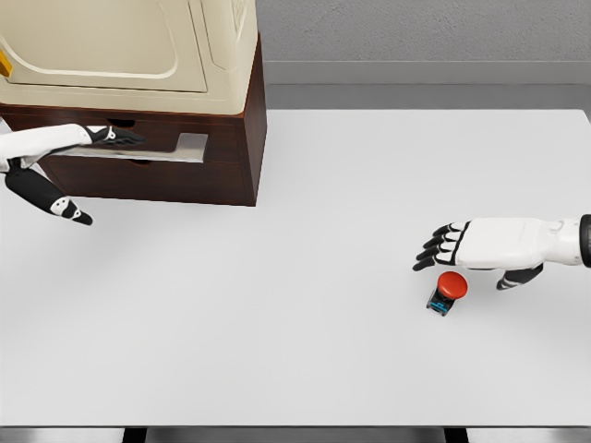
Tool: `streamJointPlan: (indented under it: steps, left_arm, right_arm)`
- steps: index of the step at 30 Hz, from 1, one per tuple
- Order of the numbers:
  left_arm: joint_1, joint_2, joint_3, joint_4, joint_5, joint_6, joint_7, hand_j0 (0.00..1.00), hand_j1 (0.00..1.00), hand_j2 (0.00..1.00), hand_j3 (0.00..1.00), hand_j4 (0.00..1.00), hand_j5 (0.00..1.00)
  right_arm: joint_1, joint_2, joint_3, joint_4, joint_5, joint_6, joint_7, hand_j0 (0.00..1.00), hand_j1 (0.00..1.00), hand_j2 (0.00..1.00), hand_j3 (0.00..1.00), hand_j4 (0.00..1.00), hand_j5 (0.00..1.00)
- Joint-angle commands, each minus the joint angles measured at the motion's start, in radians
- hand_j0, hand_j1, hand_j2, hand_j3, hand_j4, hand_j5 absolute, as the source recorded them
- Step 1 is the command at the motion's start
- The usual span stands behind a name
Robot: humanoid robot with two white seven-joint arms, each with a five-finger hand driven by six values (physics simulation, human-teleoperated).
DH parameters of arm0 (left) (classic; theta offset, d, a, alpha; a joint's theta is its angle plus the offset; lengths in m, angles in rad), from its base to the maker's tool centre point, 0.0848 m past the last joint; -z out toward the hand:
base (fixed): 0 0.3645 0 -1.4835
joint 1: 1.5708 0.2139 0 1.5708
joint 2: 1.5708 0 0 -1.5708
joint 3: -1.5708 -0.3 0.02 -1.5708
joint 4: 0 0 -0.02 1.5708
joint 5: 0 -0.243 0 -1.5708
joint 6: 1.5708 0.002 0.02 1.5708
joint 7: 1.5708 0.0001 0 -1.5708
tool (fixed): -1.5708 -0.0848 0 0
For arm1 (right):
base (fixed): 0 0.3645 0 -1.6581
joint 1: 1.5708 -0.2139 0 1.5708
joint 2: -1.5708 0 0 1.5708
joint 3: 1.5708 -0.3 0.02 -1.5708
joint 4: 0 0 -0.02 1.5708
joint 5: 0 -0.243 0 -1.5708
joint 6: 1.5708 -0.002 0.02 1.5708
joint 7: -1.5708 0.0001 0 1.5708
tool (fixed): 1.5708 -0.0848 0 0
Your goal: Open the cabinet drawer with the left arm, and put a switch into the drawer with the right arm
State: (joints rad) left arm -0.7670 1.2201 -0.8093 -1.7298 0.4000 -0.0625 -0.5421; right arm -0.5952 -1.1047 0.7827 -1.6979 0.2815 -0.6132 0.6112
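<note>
Resting on the white tabletop, the red-capped push-button switch with a small black base sits just below the white right hand, whose dark-tipped fingers are spread and grasp nothing. The left hand, fingers extended, reaches the dark brown wooden cabinet drawer, which is slightly pulled out; contact cannot be confirmed

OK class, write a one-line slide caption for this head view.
Left hand reaches the dark brown wooden cabinet drawer; open right hand hovers above the red-capped button switch.
</note>
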Motion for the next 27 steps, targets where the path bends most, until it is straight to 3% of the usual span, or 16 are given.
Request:
streamJointPlan:
  steps: [1, 27]
  left_arm:
    - [0.0, 0.001, 0.001, 0.018, 0.0, 0.004, 0.001, 1.0, 1.0, 1.0, 1.0, 1.0, 1.0]
    - [0.009, -0.005, -0.014, 0.075, -0.046, 0.004, 0.001, 1.0, 1.0, 1.0, 1.0, 1.0, 1.0]
  right_arm:
    - [0.0, 0.0, 0.0, -0.002, -0.005, 0.002, 0.0, 1.0, 1.0, 1.0, 1.0, 1.0, 1.0]
    - [0.012, 0.0, 0.009, -0.011, -0.005, 0.002, 0.0, 1.0, 1.0, 1.0, 1.0, 1.0, 1.0]
